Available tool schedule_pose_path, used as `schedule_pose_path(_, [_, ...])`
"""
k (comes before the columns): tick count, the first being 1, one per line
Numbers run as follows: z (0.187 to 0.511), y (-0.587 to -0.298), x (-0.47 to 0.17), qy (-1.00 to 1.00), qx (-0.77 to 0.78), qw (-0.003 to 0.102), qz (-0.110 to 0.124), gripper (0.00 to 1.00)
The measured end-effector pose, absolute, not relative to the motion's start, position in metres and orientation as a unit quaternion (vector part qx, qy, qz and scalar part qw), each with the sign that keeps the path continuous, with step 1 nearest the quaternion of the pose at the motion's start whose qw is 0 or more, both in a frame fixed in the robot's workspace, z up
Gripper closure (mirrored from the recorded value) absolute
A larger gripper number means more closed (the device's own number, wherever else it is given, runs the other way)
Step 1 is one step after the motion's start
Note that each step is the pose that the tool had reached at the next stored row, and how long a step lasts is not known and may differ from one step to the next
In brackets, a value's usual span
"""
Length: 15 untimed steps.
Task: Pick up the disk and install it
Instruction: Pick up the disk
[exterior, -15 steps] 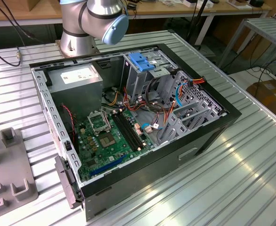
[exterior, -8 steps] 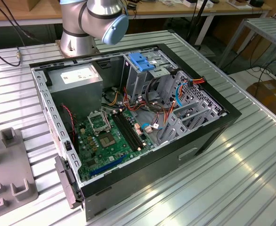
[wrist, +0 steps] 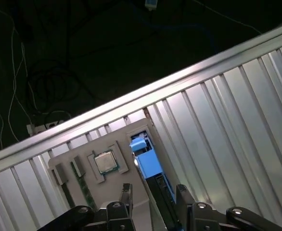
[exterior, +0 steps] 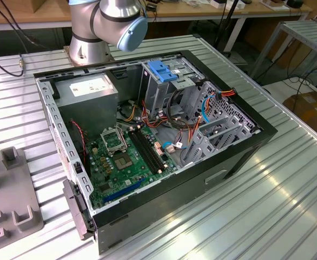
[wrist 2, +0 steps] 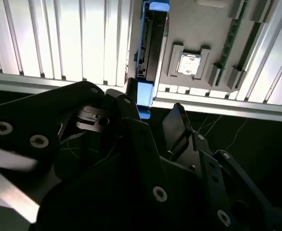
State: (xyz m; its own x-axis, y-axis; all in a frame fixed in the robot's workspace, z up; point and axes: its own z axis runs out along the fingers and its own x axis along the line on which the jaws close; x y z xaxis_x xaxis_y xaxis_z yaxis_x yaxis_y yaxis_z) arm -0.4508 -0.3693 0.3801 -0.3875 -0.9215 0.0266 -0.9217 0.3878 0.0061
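Straddling the flat grey metal disk with bright-blue plastic side rails (wrist: 148, 163), the black two-fingered hand (wrist: 154, 192) stands wide. One of its fingers (wrist: 126, 195) sits off each flank, and neither visibly touches.

The disk stands on edge in a slot of the pale grey plastic fixture plate (wrist: 83, 154), which lies on the ribbed aluminium worktop (wrist: 218, 110). A small square silver processor chip (wrist: 105, 162) is seated just beside the disk.

Taking the hand's own reach as twelve o'clock, the disk lies dead ahead. Its long axis runs twelve to six through the gap, crosswise to the line on which the fingers close.

In the exterior view the fixture plate lies at about eight o'clock from the open black computer case (exterior: 147, 135), toward the exterior view's left. I judge the grasp not yet made.
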Motion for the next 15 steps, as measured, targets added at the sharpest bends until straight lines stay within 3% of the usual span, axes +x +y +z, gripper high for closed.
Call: schedule_pose_path(15, [0.3716, -0.3702, -0.4539, -0.787, 0.617, 0.011, 0.007, 0.51])
